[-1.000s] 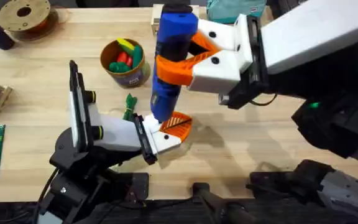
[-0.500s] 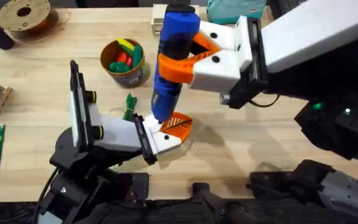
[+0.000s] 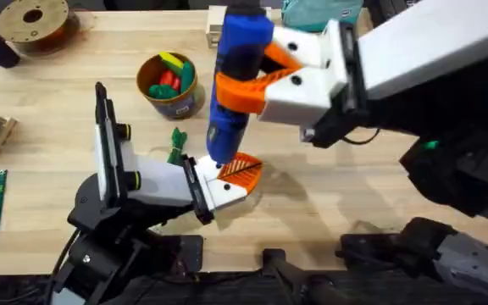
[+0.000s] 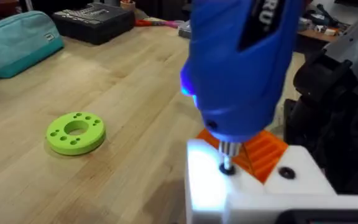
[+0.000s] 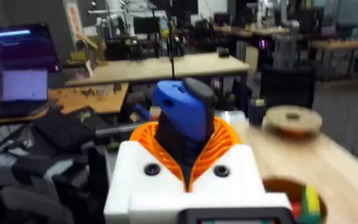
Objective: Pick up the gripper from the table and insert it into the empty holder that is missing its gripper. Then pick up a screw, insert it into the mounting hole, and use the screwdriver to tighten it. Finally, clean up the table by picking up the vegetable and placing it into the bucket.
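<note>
Currently the screw-tightening step is in hand. Right gripper [image 3: 252, 85], white mounts with orange ribbed pads, is clamped round the blue pen-shaped electric screwdriver [image 3: 235, 72], held upright above the middle of the light wooden plank table [image 3: 329, 199]. Its thin metal bit [image 4: 227, 155] sits in a hole on the white blocky plastic holder [image 3: 223, 191] at the tip of the left arm, just left of the small orange ribbed wedge fingers [image 3: 242, 169] seated in that holder. A blue-white glow falls on the holder under the driver.

Left gripper [image 4: 253, 171]: two white mounts with two orange fingers to be seen, lying together.

Judgement: insertion looks done, screw being driven. Next move calls for keeping the driver vertical and pressed on the screw until seated, then lifting straight off and setting it down. Cleanup not yet done: the small dark green elongated toy vegetable [image 3: 177, 144] lies on the table left of the holder, near side of the small round dark bucket with tan-yellow rim [image 3: 195, 95], which holds red and yellow toy pieces.

Views compared: left wrist view shows bit-to-hole contact, plus a bright green ring-shaped disc [image 4: 76, 132] far off on the table. Overhead gives vegetable and bucket positions. Right wrist view shows the pads wrapped round the driver body [image 5: 182, 121].
</note>
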